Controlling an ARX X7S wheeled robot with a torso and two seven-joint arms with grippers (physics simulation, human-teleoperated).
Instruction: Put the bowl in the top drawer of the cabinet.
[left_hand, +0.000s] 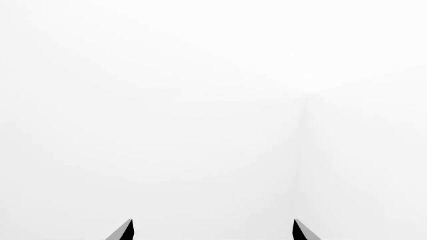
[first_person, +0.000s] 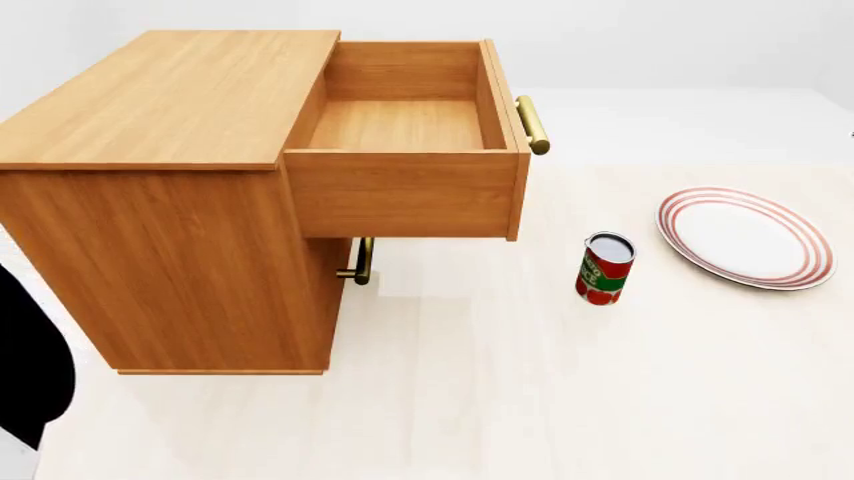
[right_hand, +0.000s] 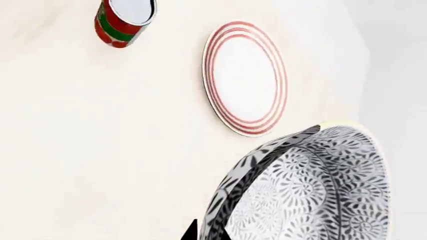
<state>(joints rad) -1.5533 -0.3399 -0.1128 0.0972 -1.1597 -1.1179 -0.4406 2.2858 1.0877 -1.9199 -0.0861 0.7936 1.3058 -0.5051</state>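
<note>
**Two drawers, one standing open, and the bowl up at the right gripper**

Two brass-handled drawers are showing on the cabinet (first_person: 160, 200) in the head view. Its top drawer (first_person: 407, 125) is standing pulled well out, its wooden floor bare, its brass bar handle (first_person: 533, 124) pointing toward the plate side of the table (first_person: 534, 400). Below it, the lower drawer's handle (first_person: 359, 262) is peeking out in the shadow under the open box.

On the pale table top, a red-and-green can (first_person: 606, 268) is standing upright near the open drawer's front corner. The plate (first_person: 745, 238) with red rings is lying flat beyond it, apart from the can.

The bowl (right_hand: 313, 190) is appearing only in the right wrist view, filling the near corner of that picture, tilted on edge with its speckled leafy pattern facing the camera, above the table and near the plate. A dark fingertip of the right gripper (right_hand: 195, 231) is sitting against the bowl's rim, so the gripper appears to be holding the bowl by its wall.

The left gripper (left_hand: 213, 231) is showing two dark fingertips spread wide apart, nothing between them, facing blank white.
</note>
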